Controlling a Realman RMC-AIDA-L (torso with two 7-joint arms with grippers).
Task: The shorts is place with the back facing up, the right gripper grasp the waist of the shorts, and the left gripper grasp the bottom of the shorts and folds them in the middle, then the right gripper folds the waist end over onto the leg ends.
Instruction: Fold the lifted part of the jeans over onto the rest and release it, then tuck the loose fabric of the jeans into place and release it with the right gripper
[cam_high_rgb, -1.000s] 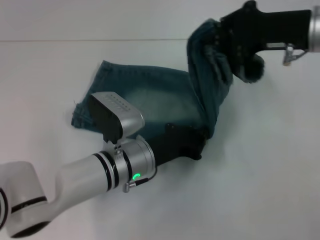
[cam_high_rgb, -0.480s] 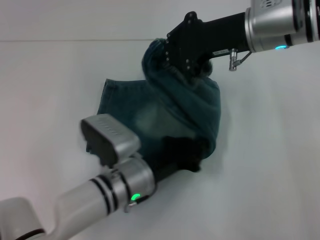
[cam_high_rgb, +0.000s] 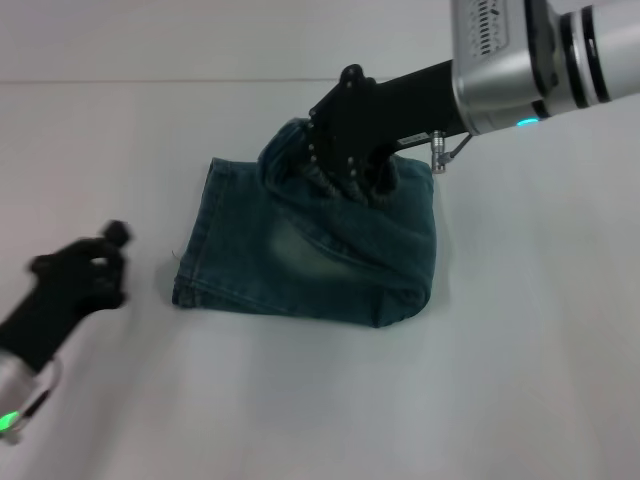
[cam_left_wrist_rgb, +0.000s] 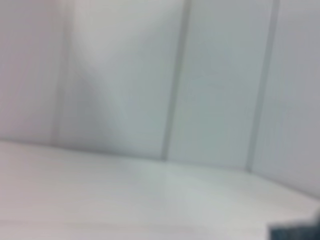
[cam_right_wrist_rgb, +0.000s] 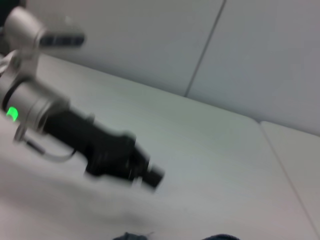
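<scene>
Head view: I've got the R gripper pinching the waist, carrying it over the shorts mid-tabletop toward the leg ends. L gripper near left edge, can't tell fingers. L wrist: denim corner only. R wrist: L gripper shut. Next: lay waist down, let go.

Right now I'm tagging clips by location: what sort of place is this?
Probably a lab or test bench: a bare white table, plain panelled walls behind, and only the denim shorts held by the right gripper.
</scene>
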